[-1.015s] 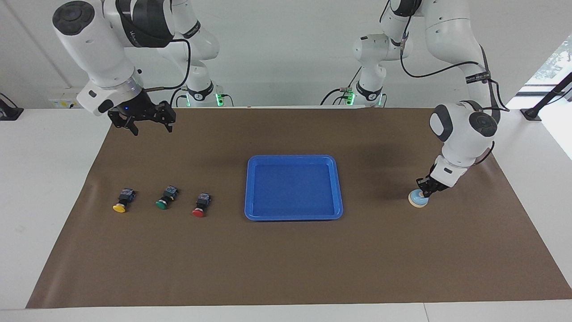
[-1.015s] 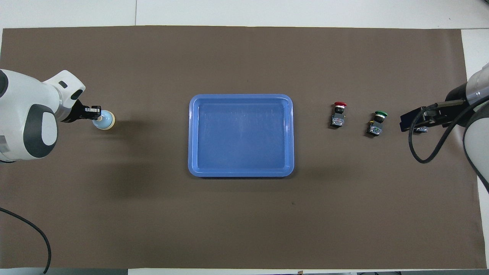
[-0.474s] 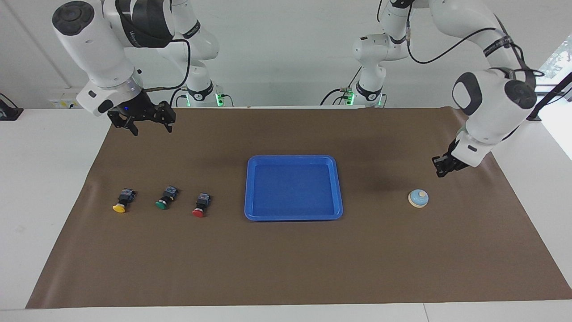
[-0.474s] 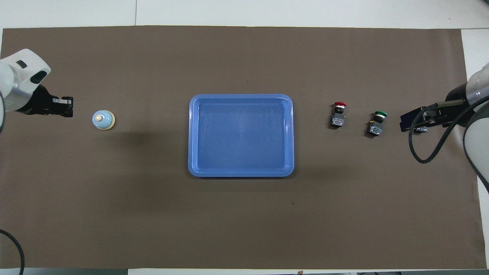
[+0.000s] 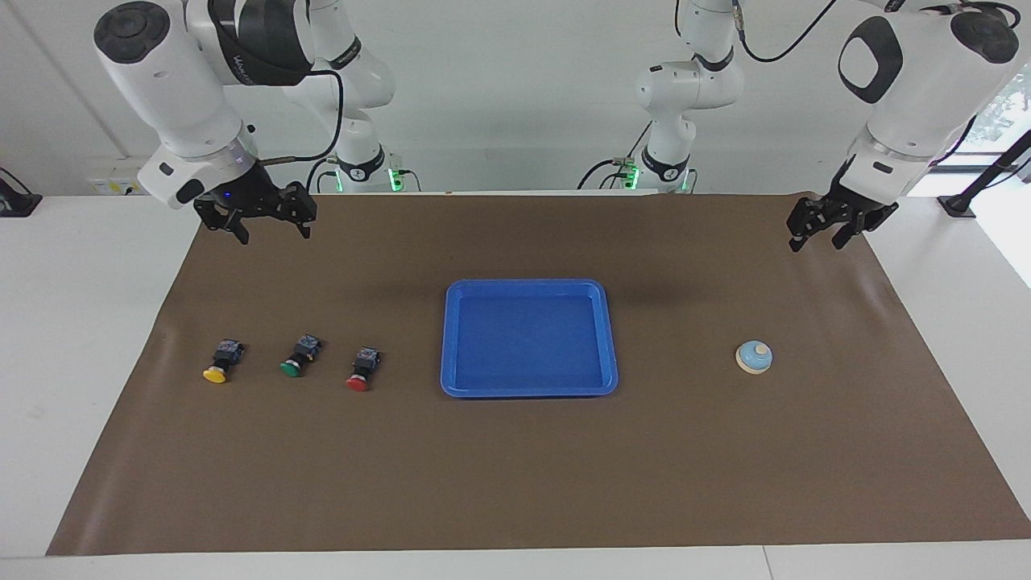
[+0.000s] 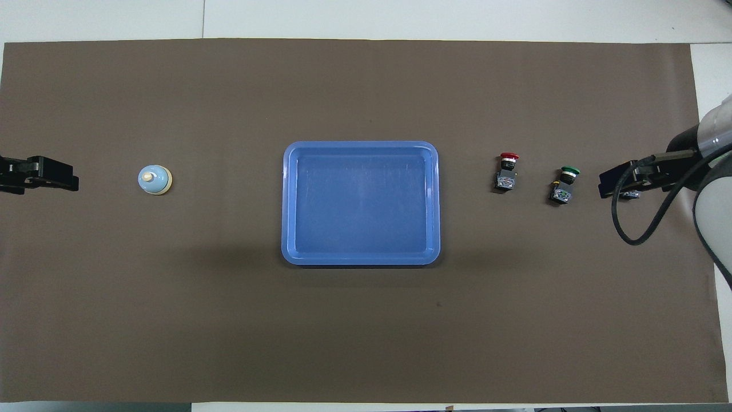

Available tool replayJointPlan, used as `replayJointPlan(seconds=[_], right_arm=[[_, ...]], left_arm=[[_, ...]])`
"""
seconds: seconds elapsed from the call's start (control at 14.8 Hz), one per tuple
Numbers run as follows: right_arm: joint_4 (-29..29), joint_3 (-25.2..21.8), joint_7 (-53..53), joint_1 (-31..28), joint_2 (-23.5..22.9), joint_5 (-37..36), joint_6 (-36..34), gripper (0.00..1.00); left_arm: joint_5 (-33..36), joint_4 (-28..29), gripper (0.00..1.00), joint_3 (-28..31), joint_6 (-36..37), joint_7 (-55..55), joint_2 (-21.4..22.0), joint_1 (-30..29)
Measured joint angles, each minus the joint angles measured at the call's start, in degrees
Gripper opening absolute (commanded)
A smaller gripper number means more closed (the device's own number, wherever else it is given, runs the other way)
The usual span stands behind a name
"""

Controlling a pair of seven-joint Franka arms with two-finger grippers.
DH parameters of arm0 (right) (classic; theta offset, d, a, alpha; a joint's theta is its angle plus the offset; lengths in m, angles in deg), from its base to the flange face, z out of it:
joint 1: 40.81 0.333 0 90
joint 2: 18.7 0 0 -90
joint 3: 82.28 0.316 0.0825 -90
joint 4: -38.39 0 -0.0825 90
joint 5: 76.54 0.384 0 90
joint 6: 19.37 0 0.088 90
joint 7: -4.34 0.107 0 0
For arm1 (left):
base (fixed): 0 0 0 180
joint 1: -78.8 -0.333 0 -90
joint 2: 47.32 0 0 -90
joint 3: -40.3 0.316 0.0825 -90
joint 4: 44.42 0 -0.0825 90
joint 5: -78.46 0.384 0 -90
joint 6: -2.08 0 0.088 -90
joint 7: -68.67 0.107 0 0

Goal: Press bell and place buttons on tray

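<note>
The left gripper [image 5: 821,235] hangs raised over the brown mat [image 5: 515,483] at the left arm's end of the table, its fingers spread apart and holding nothing; the white forearm above it slopes steeply down from a bent elbow, so the wrist points down and slightly toward the tray. In the overhead view only the dark tip of this gripper [image 6: 43,177] shows at the edge, well apart from the bell. The bell [image 5: 754,357] stands upright on the mat by itself, between that gripper's end of the table and the tray, nothing touching it. The right gripper [image 5: 266,219] hovers high over the mat near the robots' edge at the right arm's end, fingers parted and empty, carried on a forearm that slants down from a raised elbow; this arm waits. The blue tray [image 5: 451,338] lies flat at the middle of the mat with nothing in it. The three buttons lie on their sides in a row toward the right arm's end: the red button [image 5: 362,373] closest to the tray, the green button [image 5: 298,359] beside it, and the yellow button [image 5: 221,364] outermost, each apart from its neighbour and all on the mat.
</note>
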Motion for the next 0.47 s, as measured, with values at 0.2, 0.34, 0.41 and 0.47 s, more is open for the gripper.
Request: replayJointPlan(seconds=[0.2, 0.34, 0.41, 0.47], right_arm=[[0.0, 0.0, 0.0, 0.0, 0.6, 0.0, -2.4, 1.0], [0.0, 0.0, 0.0, 0.0, 0.8, 0.0, -2.5, 1.0], [0.0, 0.0, 0.0, 0.0, 0.9, 0.0, -2.5, 1.0], [0.0, 0.0, 0.0, 0.0, 0.9, 0.0, -2.5, 1.0]], left_arm=[[0.0, -2.8, 1.0, 0.0, 3.4, 0.0, -0.1, 0.0], [0.0, -3.4, 1.0, 0.0, 3.7, 0.0, -0.6, 0.1], [0.0, -3.4, 1.0, 0.0, 3.9, 0.0, -0.9, 0.1], [0.0, -3.4, 1.0, 0.0, 4.1, 0.0, -1.1, 0.2]])
